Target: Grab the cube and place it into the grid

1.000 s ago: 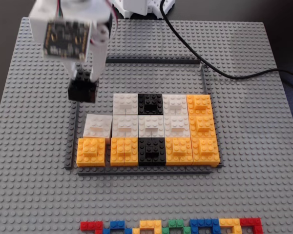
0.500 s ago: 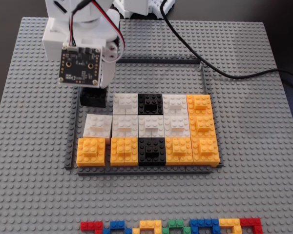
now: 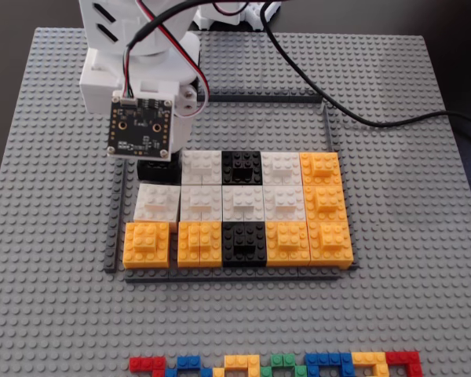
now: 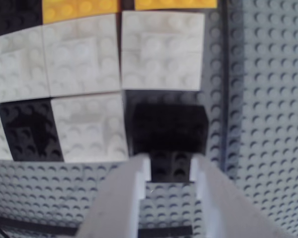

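Observation:
In the wrist view my gripper [image 4: 171, 166] is shut on the small raised top of the black cube [image 4: 169, 130]. The cube is at the grid's corner cell, beside white blocks [image 4: 161, 49] and the dark grey frame strip [image 4: 223, 99]. I cannot tell whether it is seated or just above the plate. In the fixed view the grid [image 3: 243, 208] of white, orange and black blocks lies mid-plate. The wrist camera board [image 3: 140, 127] hangs over the grid's top-left cell and hides the gripper; only a dark patch [image 3: 155, 170] shows beneath it.
A grey studded baseplate [image 3: 408, 298] covers the table. Dark strips [image 3: 330, 129] frame bare plate behind the grid. A black cable [image 3: 361, 118] crosses the back right. A row of small multicoloured bricks [image 3: 275, 364] lies at the front edge.

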